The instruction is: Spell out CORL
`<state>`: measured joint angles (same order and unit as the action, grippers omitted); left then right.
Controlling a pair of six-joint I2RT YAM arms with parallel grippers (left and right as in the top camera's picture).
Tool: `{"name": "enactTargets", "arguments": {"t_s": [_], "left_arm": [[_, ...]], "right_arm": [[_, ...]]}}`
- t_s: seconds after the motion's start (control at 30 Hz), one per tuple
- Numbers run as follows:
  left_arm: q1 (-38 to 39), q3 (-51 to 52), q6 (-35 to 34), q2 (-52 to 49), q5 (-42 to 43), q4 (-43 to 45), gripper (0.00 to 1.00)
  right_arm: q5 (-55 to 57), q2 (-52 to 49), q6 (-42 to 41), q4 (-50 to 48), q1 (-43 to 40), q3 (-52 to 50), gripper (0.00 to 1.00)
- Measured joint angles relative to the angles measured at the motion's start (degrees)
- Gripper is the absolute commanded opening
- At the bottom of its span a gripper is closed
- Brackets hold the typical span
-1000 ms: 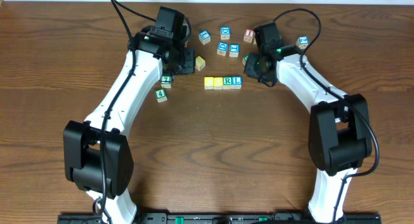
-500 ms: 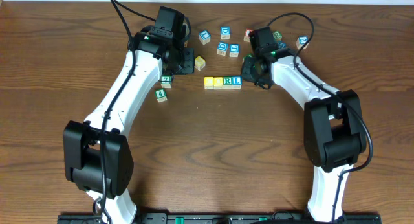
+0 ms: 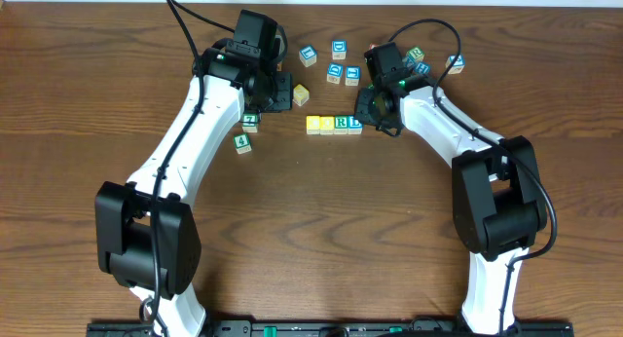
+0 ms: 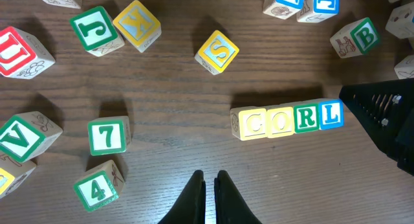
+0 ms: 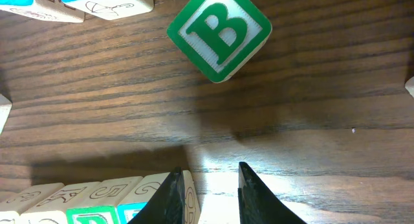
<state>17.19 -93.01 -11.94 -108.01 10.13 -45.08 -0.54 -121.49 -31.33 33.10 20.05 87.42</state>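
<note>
The four CORL cubes lie touching in a row: yellow C, yellow O, green R, blue L. From overhead the row runs from C to L. My right gripper is low at the row's L end, open, with bare wood between its fingers. Its left finger rests against the L cube's outer side. My left gripper is shut on nothing, hovering over bare wood left of the row, seen from overhead to the row's upper left.
A green B cube lies just beyond the right gripper. A yellow S cube sits behind the row. The 7 cube and 4 cube lie to the left. Several blue-lettered cubes are scattered behind.
My right gripper has moved left up to the L end of the row, and the row has shifted slightly left. The left arm has not moved.
</note>
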Motion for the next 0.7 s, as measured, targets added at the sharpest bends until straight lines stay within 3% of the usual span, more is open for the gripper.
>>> {"name": "enactTargets", "arguments": {"t_s": [0.33, 0.43, 0.7], "left_arm": [[-0.42, 0.00, 0.42, 0.00, 0.02, 0.17, 0.08], [-1.81, -0.02, 0.46, 0.39, 0.02, -0.42, 0.08], [-8.72, -0.81, 1.11, 12.68, -0.07, -4.96, 0.09]], "right_arm": [[-0.20, 0.11, 0.46, -0.11, -1.14, 0.02, 0.21], [-0.20, 1.66, 1.46, 1.57, -2.78, 0.07, 0.25], [-0.02, 18.82, 8.11, 8.79, -5.18, 1.29, 0.39]]}}
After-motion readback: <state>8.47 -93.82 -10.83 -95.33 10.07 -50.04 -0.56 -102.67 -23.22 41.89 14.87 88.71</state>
